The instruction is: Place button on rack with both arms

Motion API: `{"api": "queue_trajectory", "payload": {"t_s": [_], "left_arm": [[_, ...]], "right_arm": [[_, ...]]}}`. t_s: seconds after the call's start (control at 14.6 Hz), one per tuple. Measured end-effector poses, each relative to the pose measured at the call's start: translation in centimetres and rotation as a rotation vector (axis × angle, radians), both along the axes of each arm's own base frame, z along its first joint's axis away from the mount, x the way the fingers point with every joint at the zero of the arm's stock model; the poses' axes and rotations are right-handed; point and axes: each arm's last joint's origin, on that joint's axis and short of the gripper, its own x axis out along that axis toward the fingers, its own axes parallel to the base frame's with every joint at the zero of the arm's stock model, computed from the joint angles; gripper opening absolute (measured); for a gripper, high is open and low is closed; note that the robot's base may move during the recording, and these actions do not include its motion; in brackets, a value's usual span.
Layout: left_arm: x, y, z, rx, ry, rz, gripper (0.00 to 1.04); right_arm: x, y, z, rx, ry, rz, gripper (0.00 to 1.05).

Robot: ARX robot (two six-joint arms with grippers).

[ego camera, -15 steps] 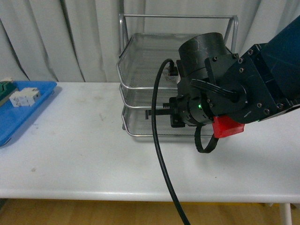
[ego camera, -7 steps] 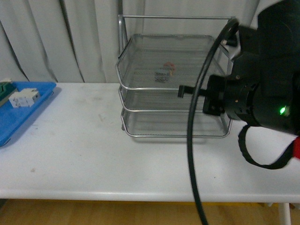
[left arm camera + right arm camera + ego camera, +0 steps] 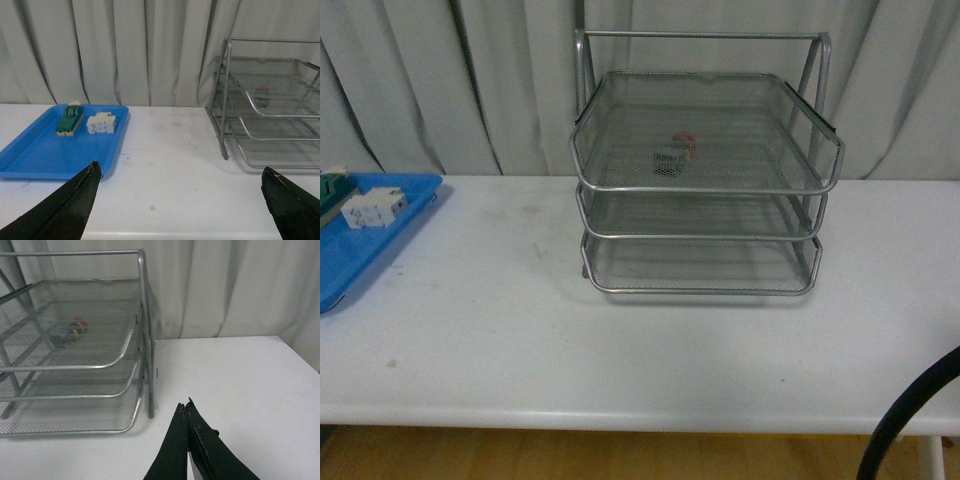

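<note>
The right arm has pulled clear of the rack (image 3: 700,180), leaving the button (image 3: 672,155) lying in its top tier. Right gripper (image 3: 187,415) closed and empty, left gripper (image 3: 180,192) spread wide; placement looks finished.

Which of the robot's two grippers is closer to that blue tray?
Left. The left gripper hovers open well back from the blue tray; the right gripper, fingers shut, sits beyond the rack's far side.

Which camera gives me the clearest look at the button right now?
The front view: the button sits in the top tier of the rack, facing the camera. The right wrist view shows it through mesh from the side; the left wrist view shows only a red blur.
</note>
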Motion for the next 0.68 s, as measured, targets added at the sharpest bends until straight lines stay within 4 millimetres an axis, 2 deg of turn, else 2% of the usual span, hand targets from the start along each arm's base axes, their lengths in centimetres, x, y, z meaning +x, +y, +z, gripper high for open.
{"api": "queue_trajectory", "payload": {"t_s": [0.07,0.27,0.55,0.68], "left_arm": [[0.0,0.0,0.0,0.0,0.0,0.0,0.98],[0.0,0.0,0.0,0.0,0.0,0.0,0.98],[0.0,0.0,0.0,0.0,0.0,0.0,0.98],[0.0,0.0,0.0,0.0,0.0,0.0,0.98]], "right_arm": [[-1.3,-0.7,1.6,0.01,-0.058,-0.003,0.02],[-4.4,-1.9,1.2,0.007,-0.032,0.002,0.02],[-6.5,-3.4,1.3,0.009,-0.035,-0.009,0.02],[-7.2,-3.4,1.5,0.009,-0.045,-0.003,0.02]]}}
